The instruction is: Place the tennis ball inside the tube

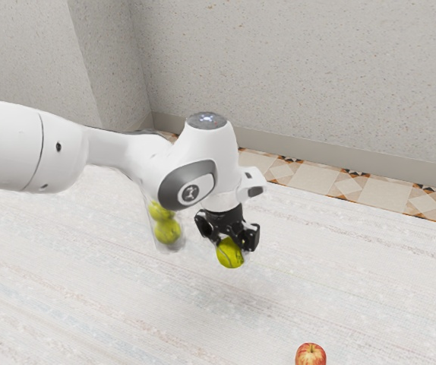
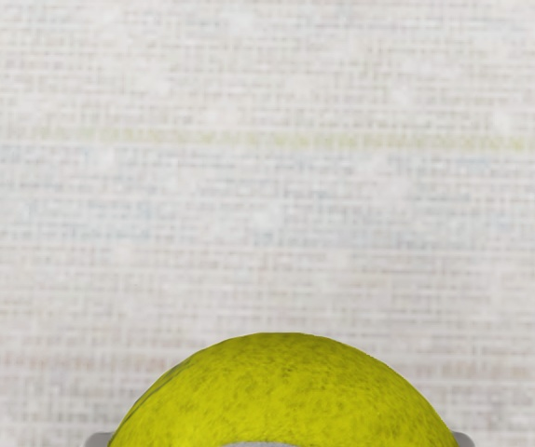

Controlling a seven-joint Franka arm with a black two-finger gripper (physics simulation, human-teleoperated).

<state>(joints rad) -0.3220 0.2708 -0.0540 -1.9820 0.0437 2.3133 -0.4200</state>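
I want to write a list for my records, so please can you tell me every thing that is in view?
Held tennis ball: 1, yellow-green, between the gripper's two fingers.
Tube: 1, clear, on the table, partly behind the arm.
Tennis balls in tube: 2 visible, yellow-green, one above the other.
Apple: 1, red and yellow, at the exterior view's lower edge.
Table: 1, whitish with faint stripes, under these things.
Tiled strip: 1, beige and orange-brown, beyond the table.
Wall: speckled grey, with corners, at the back.
Arm: 1, white, from the exterior view's left.
Gripper: 1, black, shut on the ball.
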